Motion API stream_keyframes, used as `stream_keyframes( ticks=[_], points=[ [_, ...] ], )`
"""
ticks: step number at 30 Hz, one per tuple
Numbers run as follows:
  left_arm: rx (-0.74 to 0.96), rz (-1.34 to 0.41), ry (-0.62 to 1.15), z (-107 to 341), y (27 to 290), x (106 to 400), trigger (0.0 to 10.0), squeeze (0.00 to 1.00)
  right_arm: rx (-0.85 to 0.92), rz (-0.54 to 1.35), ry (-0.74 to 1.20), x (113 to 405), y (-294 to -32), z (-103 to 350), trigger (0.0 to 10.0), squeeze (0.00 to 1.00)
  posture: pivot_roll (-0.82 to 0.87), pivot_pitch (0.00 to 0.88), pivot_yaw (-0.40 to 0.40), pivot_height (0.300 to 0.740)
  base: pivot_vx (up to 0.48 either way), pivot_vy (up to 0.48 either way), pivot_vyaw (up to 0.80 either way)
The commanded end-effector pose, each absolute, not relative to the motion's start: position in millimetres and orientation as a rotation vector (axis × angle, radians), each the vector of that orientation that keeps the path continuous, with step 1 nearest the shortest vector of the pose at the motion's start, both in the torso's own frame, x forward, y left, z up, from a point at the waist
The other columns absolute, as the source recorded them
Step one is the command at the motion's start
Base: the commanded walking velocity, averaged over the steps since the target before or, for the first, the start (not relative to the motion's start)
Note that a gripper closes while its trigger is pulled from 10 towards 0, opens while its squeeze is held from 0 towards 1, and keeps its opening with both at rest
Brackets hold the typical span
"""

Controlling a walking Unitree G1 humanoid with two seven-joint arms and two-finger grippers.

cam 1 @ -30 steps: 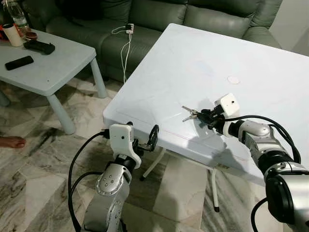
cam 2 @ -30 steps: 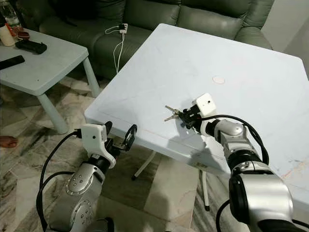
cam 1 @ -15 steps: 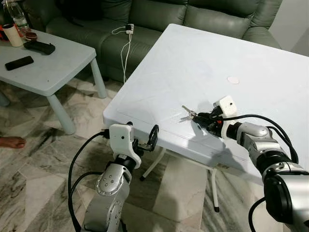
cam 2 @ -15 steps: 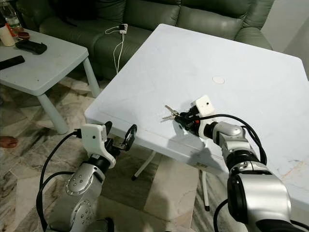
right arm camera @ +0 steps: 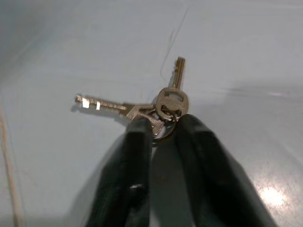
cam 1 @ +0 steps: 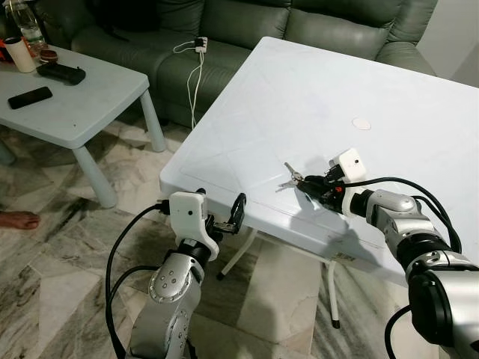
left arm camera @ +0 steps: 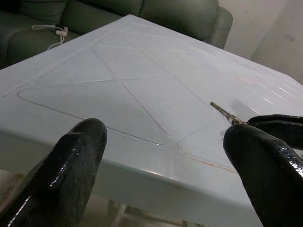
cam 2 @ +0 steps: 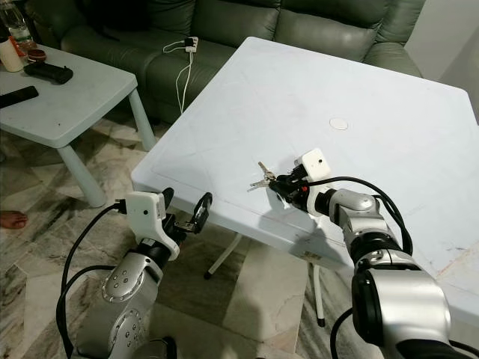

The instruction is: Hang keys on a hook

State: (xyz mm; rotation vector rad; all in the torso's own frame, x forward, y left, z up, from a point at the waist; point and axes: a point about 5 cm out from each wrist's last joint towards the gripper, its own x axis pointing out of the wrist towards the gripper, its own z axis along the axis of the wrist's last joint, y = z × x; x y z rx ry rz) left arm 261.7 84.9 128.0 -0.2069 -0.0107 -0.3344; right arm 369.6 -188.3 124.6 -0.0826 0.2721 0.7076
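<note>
Right gripper (right arm camera: pixel 163 125) low over white table (cam 1: pixel 299 97), fingers pinched on ring of keys (right arm camera: pixel 156 106). I see blades fanning straight ahead of fingertips, flat on tabletop. Left gripper (cam 1: pixel 228 217) spread wide, below near table edge, farther off. No hook spotted.

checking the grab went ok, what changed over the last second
The right gripper has come down onto the white table, its fingers shut on the keys, which slid slightly toward the robot's left. The left gripper stayed by the table edge.
</note>
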Motion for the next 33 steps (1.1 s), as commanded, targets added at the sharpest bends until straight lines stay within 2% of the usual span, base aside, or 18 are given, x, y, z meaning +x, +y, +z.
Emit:
stream_keyframes(
  ticks=[1,20,21,22,23,26,27,28,29,33],
  points=[
    [-0.236,-0.353,-0.023,132.4,76.2,263.2,10.0,0.00,-0.080,0.704,0.246,371.7,-191.1,131.2,0.0,0.00,0.08,0.126,-0.106,0.740,0.000,0.000,0.00],
    [-0.234,-0.354,-0.028,133.1,75.8,264.8,10.0,0.00,-0.047,0.711,0.210,373.6,-192.5,138.3,0.0,0.00,0.08,0.119,-0.105,0.740,0.000,0.000,0.00],
    [-0.234,-0.354,-0.029,133.4,75.5,264.9,10.0,0.00,-0.055,0.697,0.223,374.1,-193.2,137.6,4.9,0.00,0.08,0.119,-0.105,0.740,0.000,0.000,0.00],
    [-0.235,-0.354,-0.030,133.8,75.2,265.0,10.0,0.00,-0.042,0.695,0.227,374.1,-193.4,137.4,10.0,0.95,0.08,0.119,-0.105,0.740,0.000,0.000,0.00],
    [-0.235,-0.355,-0.031,133.7,75.1,265.1,10.0,0.00,-0.029,0.701,0.222,374.0,-193.0,137.9,10.0,1.00,0.07,0.113,-0.104,0.740,0.000,0.000,0.00],
    [-0.233,-0.357,-0.032,133.6,74.9,265.3,10.0,0.00,-0.028,0.701,0.226,374.1,-192.8,137.7,10.0,1.00,0.07,0.113,-0.104,0.740,0.000,0.000,0.00],
    [-0.233,-0.357,-0.032,133.5,74.9,265.4,10.0,0.00,-0.047,0.711,0.228,373.8,-192.3,137.6,10.0,0.78,0.07,0.110,-0.104,0.740,0.000,0.000,0.00],
    [-0.233,-0.357,-0.032,133.6,74.9,265.4,10.0,0.00,-0.055,0.723,0.222,373.5,-191.7,138.0,10.0,0.78,0.07,0.110,-0.104,0.740,0.000,0.000,0.00],
    [-0.233,-0.357,-0.033,133.4,75.0,265.5,10.0,0.00,-0.056,0.732,0.225,373.2,-191.2,137.6,10.0,0.00,0.08,0.106,-0.104,0.740,0.000,0.000,0.00],
    [-0.233,-0.356,-0.034,133.6,74.8,265.6,10.0,0.00,-0.057,0.728,0.233,373.4,-190.6,137.1,10.0,0.00,0.08,0.105,-0.104,0.740,0.000,0.000,0.00]
  ],
)
